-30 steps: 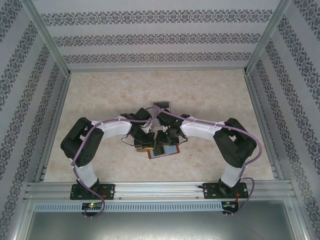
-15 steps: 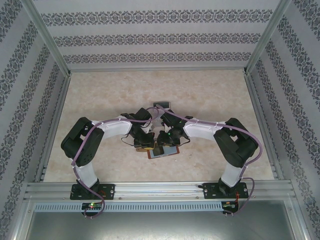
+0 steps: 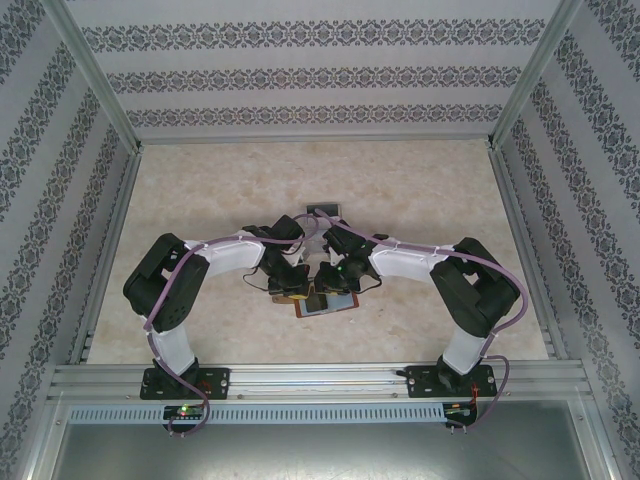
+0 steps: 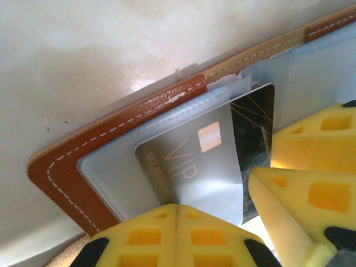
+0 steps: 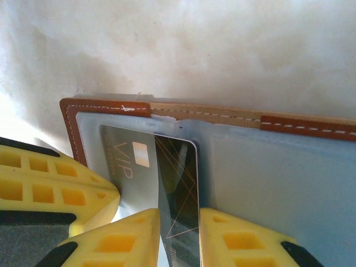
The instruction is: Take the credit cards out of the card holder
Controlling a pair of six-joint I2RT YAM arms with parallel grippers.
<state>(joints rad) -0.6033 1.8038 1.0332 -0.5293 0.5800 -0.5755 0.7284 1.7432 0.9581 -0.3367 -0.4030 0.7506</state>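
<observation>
Right fingers point(image 5: 128, 239) have narrowed around the dark plastic card point(image 5: 178, 183) in the reddish-brown leather wallet point(image 5: 105, 107); left fingers point(image 4: 150, 236), pressed together, pin that wallet. A thin-edge pinch may slip.

You see a stitched brown leather holder point(image 4: 58, 181) with cloudy clear plastic pockets point(image 4: 111, 150), glossy plastic cards point(image 4: 189, 161), and a smooth, shiny table point(image 4: 83, 50).

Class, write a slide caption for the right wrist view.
Right tool straddles a dark card in the open brown wallet.
</observation>
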